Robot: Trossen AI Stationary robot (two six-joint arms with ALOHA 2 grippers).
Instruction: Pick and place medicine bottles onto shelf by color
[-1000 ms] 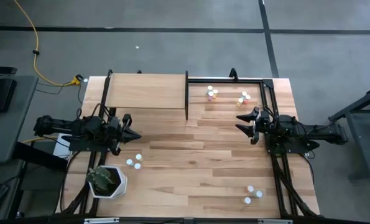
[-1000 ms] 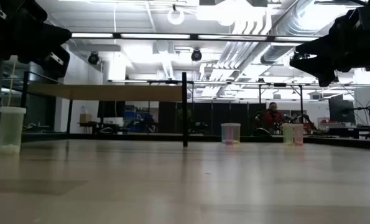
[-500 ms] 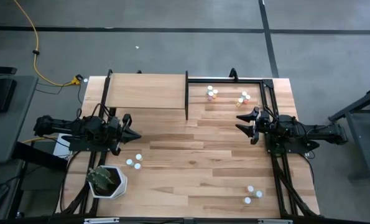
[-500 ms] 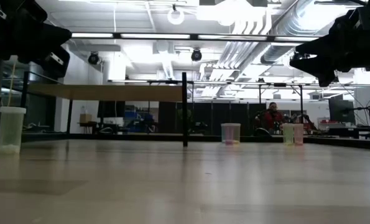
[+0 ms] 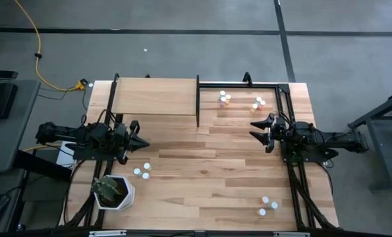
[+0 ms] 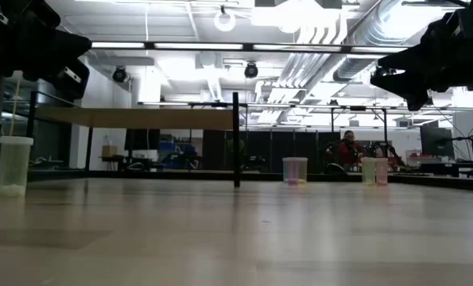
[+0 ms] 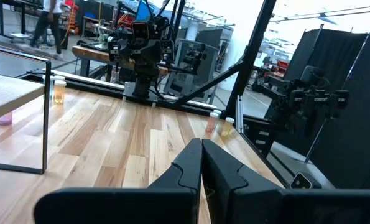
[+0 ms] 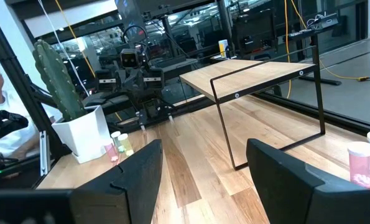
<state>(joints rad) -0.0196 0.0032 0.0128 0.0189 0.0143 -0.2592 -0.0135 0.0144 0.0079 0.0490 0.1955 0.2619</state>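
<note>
pale plank tabletop [image 5: 209, 178] carries everything. nearest the front edge in the high view, a white pot with a green plant [image 5: 114, 191] stands at the left corner, and three small medicine bottles [image 5: 267, 205] sit near the right corner. just beyond the pot, three more white-capped bottles [image 5: 142, 171] lie close beside the left gripper [image 5: 143, 143], apart from it.

the left gripper hangs at the table's left side with its fingers [image 7: 200, 163] pressed together, nothing between them in the left wrist view. the right gripper [image 5: 256, 130] hangs at the right side, pointing toward the centre, its two fingers [image 8: 288, 171] spread wide and holding nothing. both sit above the wood, as the low view shows them high in the picture.

farther back, two clusters of bottles stand on the table under the open black frame [image 5: 247, 84]: one [image 5: 224, 98] just right of the shelf's post, one [image 5: 257, 103] nearer the right gripper. their colours look white, pinkish and yellowish, though they are too small to be sure.

at the far left, the light-wood shelf [image 5: 156, 97] rests on black posts.
</note>
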